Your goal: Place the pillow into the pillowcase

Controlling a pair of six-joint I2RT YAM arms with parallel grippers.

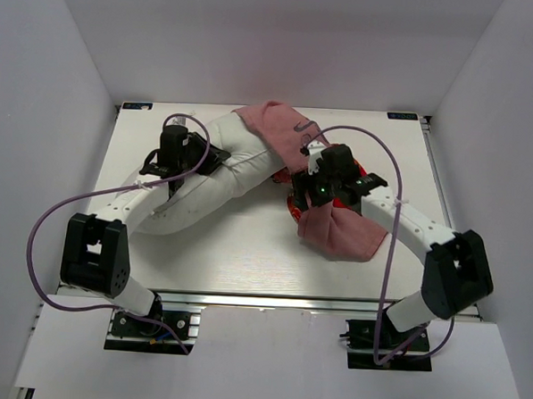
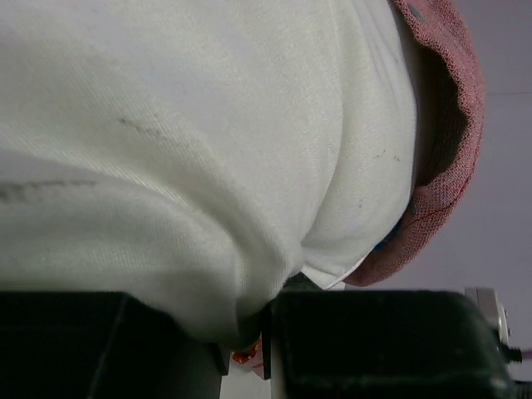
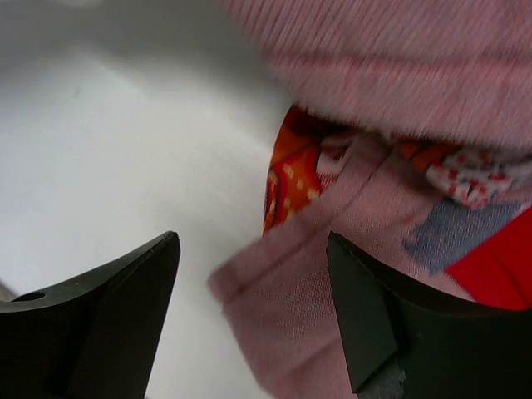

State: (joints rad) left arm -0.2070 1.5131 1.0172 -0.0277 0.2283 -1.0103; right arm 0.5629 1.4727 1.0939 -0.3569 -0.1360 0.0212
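Pillowcase point(image 1: 275, 128) covers just one end of the pillow point(image 1: 219, 175).

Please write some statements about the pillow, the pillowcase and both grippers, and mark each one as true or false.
1. One end of the pillow sits inside the pillowcase. True.
2. The right gripper is shut on the pillowcase. False: its jaws stand wide open above a fold of it.
3. Pillow fabric lies between the fingers of the left gripper. True.
4. The pillowcase covers the whole pillow. False: most of the pillow is bare.
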